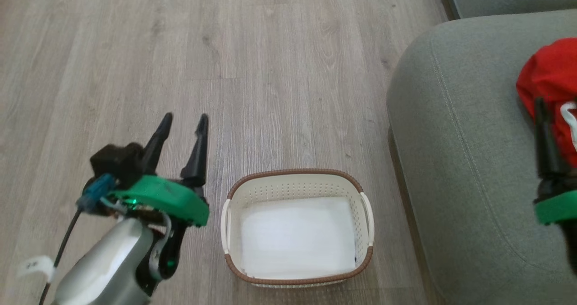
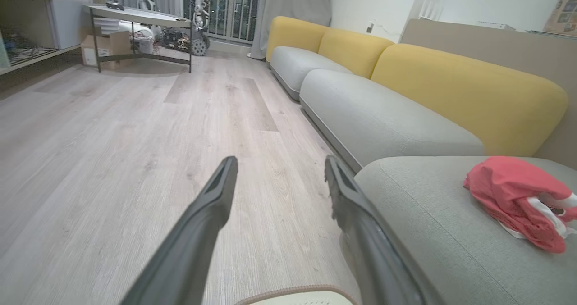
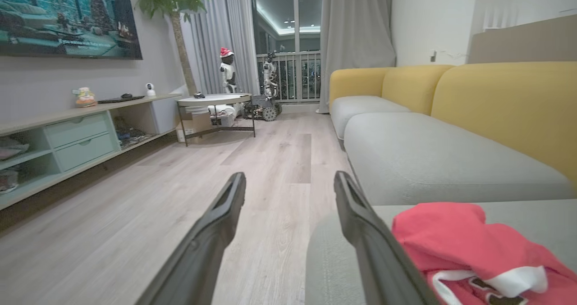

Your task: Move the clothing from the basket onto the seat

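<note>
The red clothing (image 1: 552, 84) with white trim lies bunched on the grey-green seat (image 1: 460, 152) at the right edge of the head view; it also shows as clothing (image 2: 518, 197) and clothing (image 3: 469, 251) in the wrist views. The cream basket (image 1: 297, 230) with its brown rim stands on the floor, holding only a white liner. My left gripper (image 1: 185, 122) is open over the floor, left of the basket. My right gripper (image 3: 288, 183) is open with nothing between its fingers; its right finger (image 3: 360, 233) stands just beside the clothing.
Pale wooden floor (image 1: 225, 61) stretches ahead and left. The sofa continues with more grey cushions (image 2: 383, 116) and yellow backrests (image 2: 460, 84). A round side table (image 3: 216, 102) and a low shelf unit (image 3: 67, 138) stand far off along the wall.
</note>
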